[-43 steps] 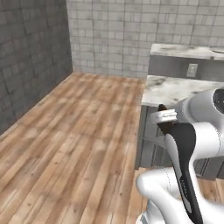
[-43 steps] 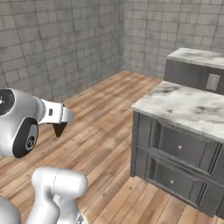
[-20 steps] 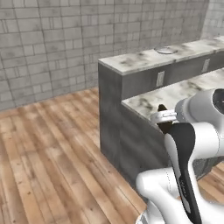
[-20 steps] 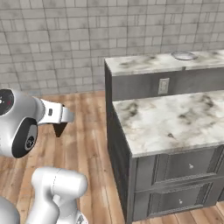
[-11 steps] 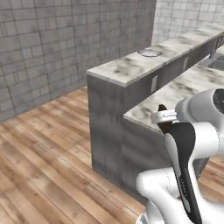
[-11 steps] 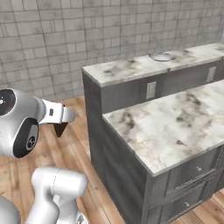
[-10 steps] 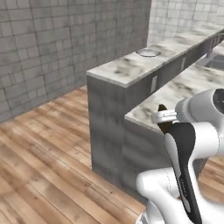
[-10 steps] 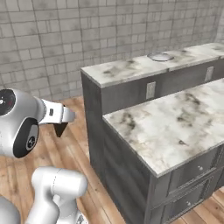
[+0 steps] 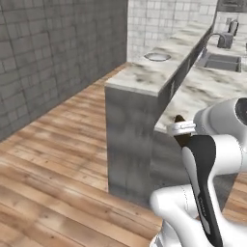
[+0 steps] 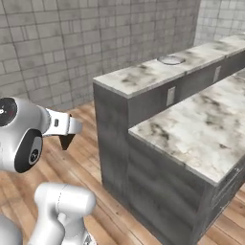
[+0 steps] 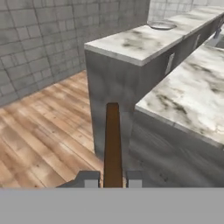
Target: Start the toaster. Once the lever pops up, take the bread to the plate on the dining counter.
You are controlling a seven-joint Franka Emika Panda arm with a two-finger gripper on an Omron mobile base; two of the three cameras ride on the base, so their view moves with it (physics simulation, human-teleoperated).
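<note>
path: dining counter [image 10: 143, 74] end wall ahead | free: open floor [image 9: 58, 144] left

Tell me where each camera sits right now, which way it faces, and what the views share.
Left base view: behind the arm's left, facing the dining counter and sink; arm lower right.
Right base view: behind its right, facing the counter's end; arm lower left.
Hand view: on the hand, gripper shut on the bread.
All show the plate.

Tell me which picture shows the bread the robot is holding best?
The hand view: the bread stands edge-on between the hand's fingertips. In the left base view just a dark bit of bread peeks out; in the right base view it hangs as a small dark wedge.
</note>
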